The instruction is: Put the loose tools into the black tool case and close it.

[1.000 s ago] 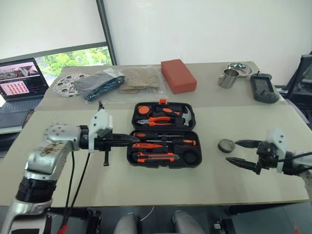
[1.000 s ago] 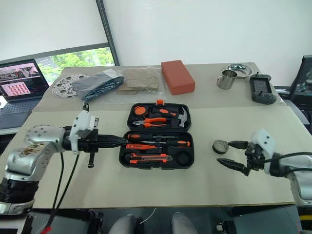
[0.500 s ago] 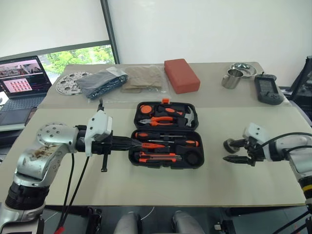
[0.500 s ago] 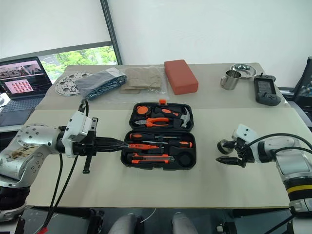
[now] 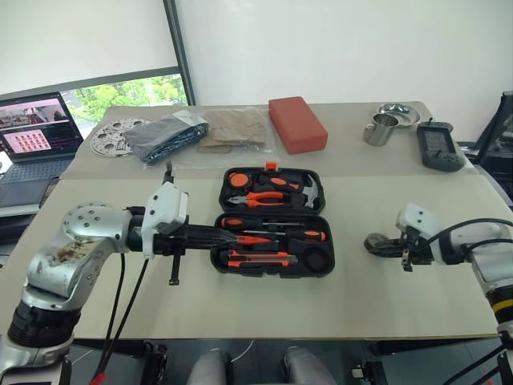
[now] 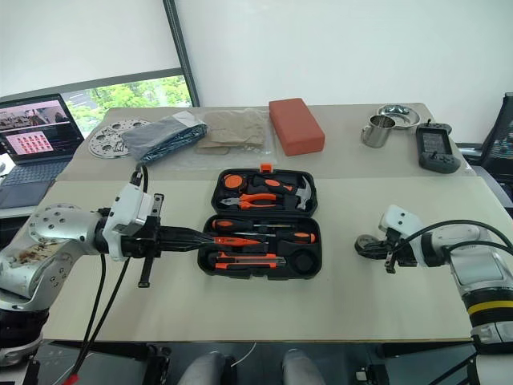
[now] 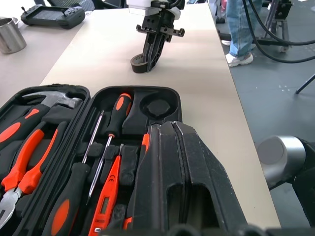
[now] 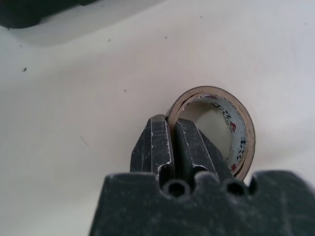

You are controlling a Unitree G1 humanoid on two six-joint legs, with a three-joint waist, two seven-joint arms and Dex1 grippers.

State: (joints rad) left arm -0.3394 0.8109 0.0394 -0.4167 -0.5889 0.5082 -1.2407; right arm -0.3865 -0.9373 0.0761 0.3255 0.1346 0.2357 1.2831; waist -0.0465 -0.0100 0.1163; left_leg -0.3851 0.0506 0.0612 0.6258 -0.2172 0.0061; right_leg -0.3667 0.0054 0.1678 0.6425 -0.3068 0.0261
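Beige table (image 5: 337,297), case (image 6: 260,233) open mid-table. Right fingers (image 8: 170,142) just snapped from wide to pinched on tape roll (image 8: 224,118) wall near right edge; ready to lift. Left fingers (image 7: 172,162) shut, empty.

no readable text, tape roll (image 8: 224,123) print illegible

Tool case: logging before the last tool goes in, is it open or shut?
Open: the black tool case lies spread flat, recesses showing.
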